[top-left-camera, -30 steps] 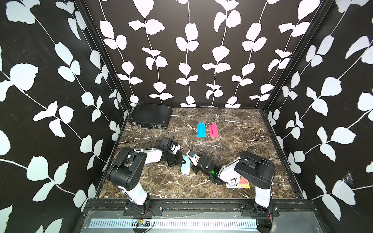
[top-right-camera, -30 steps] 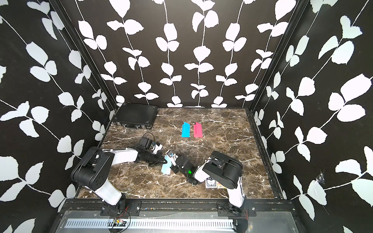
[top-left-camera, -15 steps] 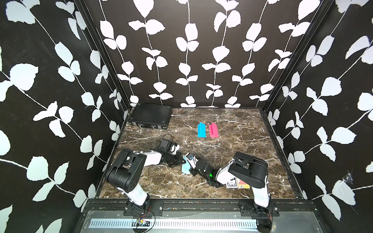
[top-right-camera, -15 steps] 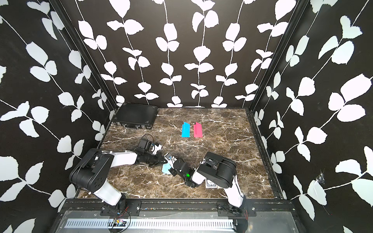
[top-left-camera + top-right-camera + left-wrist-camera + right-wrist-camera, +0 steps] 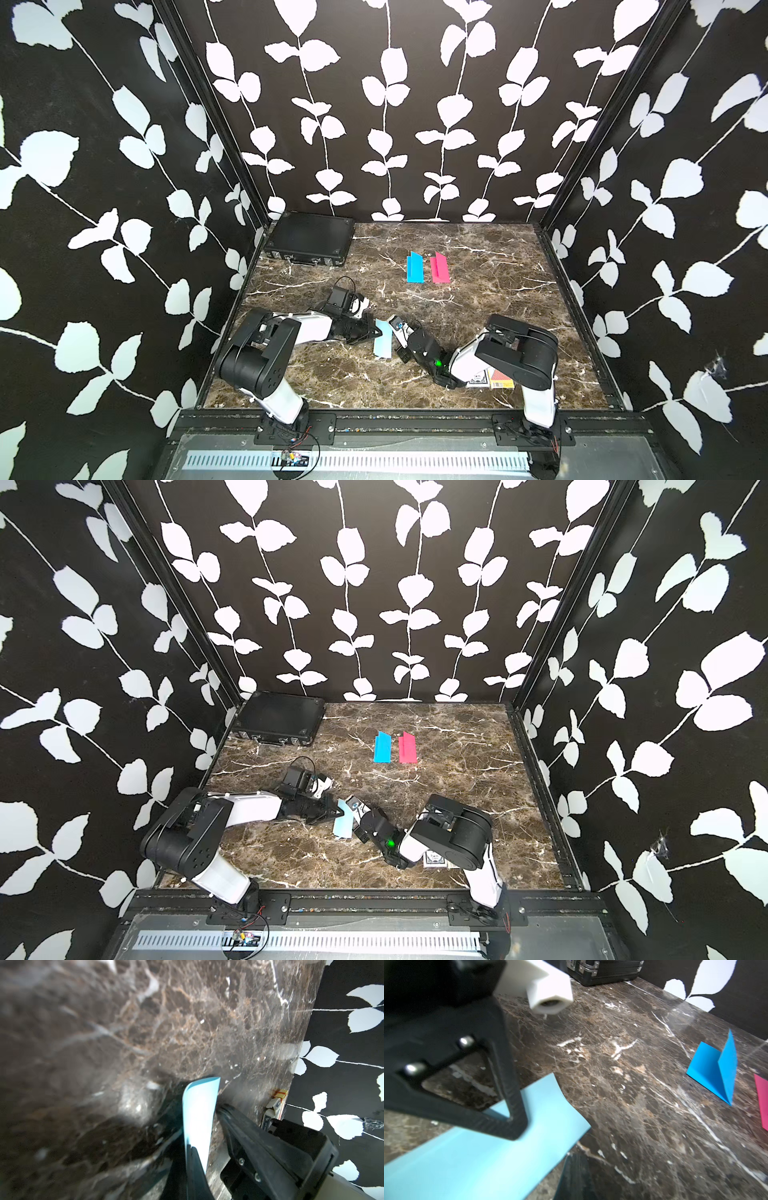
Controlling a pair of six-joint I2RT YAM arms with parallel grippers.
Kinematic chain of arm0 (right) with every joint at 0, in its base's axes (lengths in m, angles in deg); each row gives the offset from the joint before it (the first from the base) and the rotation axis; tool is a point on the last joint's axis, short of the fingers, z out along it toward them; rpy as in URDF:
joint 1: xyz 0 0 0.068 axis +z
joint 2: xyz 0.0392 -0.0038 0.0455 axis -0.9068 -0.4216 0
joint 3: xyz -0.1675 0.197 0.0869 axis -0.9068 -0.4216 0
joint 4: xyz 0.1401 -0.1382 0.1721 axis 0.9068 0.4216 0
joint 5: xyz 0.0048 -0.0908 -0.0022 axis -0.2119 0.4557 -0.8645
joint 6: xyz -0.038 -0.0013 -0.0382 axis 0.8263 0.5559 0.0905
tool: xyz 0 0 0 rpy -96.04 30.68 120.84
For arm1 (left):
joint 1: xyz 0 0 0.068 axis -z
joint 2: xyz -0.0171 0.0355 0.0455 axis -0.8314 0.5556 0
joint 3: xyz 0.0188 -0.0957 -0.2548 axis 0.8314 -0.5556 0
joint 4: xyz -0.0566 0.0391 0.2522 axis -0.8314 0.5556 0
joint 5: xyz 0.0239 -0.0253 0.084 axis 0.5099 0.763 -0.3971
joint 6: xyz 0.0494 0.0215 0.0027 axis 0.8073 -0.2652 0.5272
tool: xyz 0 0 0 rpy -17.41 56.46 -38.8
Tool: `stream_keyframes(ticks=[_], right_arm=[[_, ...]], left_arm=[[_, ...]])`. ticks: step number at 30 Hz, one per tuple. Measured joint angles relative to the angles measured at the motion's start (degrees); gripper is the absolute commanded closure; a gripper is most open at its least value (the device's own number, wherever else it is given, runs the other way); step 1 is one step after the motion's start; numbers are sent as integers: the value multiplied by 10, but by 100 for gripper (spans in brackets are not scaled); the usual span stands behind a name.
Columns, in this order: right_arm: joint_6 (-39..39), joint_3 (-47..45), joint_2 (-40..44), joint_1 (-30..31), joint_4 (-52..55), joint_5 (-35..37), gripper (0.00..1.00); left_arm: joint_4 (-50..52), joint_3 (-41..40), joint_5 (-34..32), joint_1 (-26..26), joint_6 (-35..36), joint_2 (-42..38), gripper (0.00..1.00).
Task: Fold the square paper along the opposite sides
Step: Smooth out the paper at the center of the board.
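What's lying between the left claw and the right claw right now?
The light blue paper fills the gap between the left claw and right claw; both top views show it.

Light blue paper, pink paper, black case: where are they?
light blue paper [image 5: 383, 345], in a top view, its flat middle.
pink paper [image 5: 440, 273], in a top view, its flat part.
black case [image 5: 311, 237], in a top view, its lid.

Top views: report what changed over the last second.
The right arm swung its elbow sideways toward the left arm. Nothing was grasped or released. The left tool stayed shut with its tip on the light blue paper, the right tool shut beside it; the paper kept its place.
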Motion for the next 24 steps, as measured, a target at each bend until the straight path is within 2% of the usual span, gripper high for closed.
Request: stream_keyframes(ticks=[4,11,17,24], right_arm=[[3,-7,10,-4,6,-1,100],[-28,3,51,-32,32,-43,100],[-34,61,11,-25,14,-79,100],[-7,71,-24,-23,34,-109,100]], left_arm=[[-26,-7,-4,0,-24,0,100],[-81,-18,-38,0,-73,0,100],[-109,-25,-50,0,-92,2,100],[-120,-28,-52,0,-97,4,100]])
